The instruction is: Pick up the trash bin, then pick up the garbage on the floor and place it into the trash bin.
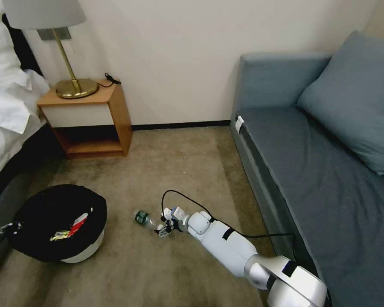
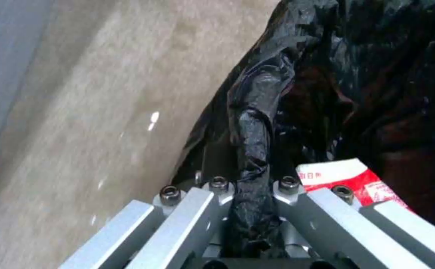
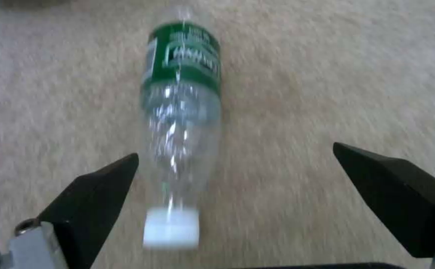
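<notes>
Litter is already in the trash bin [image 1: 59, 224], a red-and-white packet [image 2: 349, 177] and a gold-yellow wrapper [image 1: 59, 235] lying on the black bag [image 2: 357, 78] that lines it; the bin sits low at the robot's left beside the bed, and whether it is lifted off the carpet [image 1: 166, 170] I cannot tell; the left gripper [image 2: 249, 209] is clamped on a bunched fold of that bag at the rim; the step in hand is the last loose piece, the clear bottle [image 3: 180, 123] with green label and white cap, lying on its side on the carpet between bin and sofa [image 1: 320, 170]; the right gripper [image 3: 232, 186] hangs just above it with jaws spread wide, cap end nearest, nothing held; the next move, as I judge it, calls for lowering until the pads straddle the bottle's body, then closing across its width, gently, since a round light bottle may roll away.
</notes>
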{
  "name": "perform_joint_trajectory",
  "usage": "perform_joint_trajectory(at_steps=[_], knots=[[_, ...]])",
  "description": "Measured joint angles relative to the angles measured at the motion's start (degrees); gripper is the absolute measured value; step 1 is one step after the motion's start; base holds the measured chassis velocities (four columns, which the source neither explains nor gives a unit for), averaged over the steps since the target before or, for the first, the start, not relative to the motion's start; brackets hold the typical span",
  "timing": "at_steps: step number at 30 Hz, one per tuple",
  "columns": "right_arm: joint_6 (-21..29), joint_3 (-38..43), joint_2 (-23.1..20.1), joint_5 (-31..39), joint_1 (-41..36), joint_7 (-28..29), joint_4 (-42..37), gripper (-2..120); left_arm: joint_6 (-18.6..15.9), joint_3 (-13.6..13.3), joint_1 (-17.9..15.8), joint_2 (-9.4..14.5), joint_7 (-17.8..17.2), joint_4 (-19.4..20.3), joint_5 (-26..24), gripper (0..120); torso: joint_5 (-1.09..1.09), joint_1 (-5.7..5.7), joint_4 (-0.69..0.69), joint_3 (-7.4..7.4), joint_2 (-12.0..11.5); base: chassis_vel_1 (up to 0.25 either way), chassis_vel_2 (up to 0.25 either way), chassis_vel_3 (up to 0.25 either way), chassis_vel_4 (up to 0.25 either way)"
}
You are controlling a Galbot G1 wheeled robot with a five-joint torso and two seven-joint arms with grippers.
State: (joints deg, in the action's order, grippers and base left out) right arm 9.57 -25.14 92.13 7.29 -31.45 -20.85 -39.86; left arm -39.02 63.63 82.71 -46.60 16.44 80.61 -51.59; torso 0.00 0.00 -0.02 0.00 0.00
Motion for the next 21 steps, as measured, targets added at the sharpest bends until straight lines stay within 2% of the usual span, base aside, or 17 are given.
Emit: perform_joint_trajectory(at_steps=[4,7,12,21], knots=[[1.9,-2.5,0.0,3.0,-1.2,-0.6,-3.5,100,0.0,0.0,-0.1,0.0,0.0,-0.2,-0.1,3,0.0,0.0,-0.03,0.02,0.0,-0.193,0.191,0.184,-0.206],[2.9,-3.5,0.0,4.6,-1.8,-0.8,-5.2,100,0.0,0.0,-0.1,0.0,0.0,-0.5,-0.1,3,0.01,0.0,-0.01,0.01,0.0,-0.092,0.104,0.084,-0.117],[3.9,-3.9,0.0,5.7,-2.2,-0.1,-5.1,100,0.0,0.0,0.0,-0.2,0.0,-0.6,0.0,3,0.0,-0.01,0.04,-0.01,0.0,0.031,-0.017,-0.043,0.028],[7.1,-3.4,0.0,3.6,-3.6,7.2,-2.4,100,0.0,0.7,0.4,-0.4,0.0,-0.5,0.0,3,0.0,-0.01,0.01,-0.01,0.0,0.027,-0.01,-0.019,0.016]])
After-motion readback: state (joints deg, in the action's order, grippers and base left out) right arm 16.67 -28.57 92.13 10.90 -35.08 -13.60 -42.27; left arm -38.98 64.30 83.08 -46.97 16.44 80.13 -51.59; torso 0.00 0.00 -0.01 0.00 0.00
